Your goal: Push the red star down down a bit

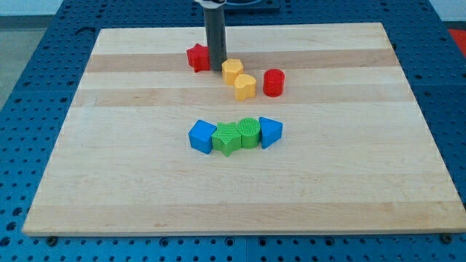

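The red star [196, 57] lies near the view's top, left of centre, on the wooden board [131, 167]. My tip [216, 72] is the lower end of the dark rod, just right of the red star and touching or nearly touching it. The yellow hexagon [231, 70] sits just right of my tip. A yellow rounded block [245, 86] lies below-right of it, and a red cylinder [274, 82] is further right.
In the board's middle, a row of touching blocks: blue cube [202, 136], green star [228, 138], green cylinder [249, 132], blue block [270, 132]. A blue pegboard table surrounds the board.
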Available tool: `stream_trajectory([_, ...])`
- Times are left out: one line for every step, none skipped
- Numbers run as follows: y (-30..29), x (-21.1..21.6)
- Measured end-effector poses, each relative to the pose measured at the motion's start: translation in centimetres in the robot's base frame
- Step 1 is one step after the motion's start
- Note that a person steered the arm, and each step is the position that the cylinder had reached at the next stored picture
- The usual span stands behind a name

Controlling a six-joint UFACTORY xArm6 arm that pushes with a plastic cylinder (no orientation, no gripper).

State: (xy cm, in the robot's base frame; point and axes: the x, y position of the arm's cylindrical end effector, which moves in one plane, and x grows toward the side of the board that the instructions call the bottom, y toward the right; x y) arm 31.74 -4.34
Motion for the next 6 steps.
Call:
stream_trajectory([0.5, -1.0])
stream_trajectory([0.7, -5.5])
stream_trajectory([-0.6, -8.5])
stream_trajectory([-4.0, -8.5])
stream_trajectory([-5.0, -7.2])
stream_trajectory([-5.2, -4.6])
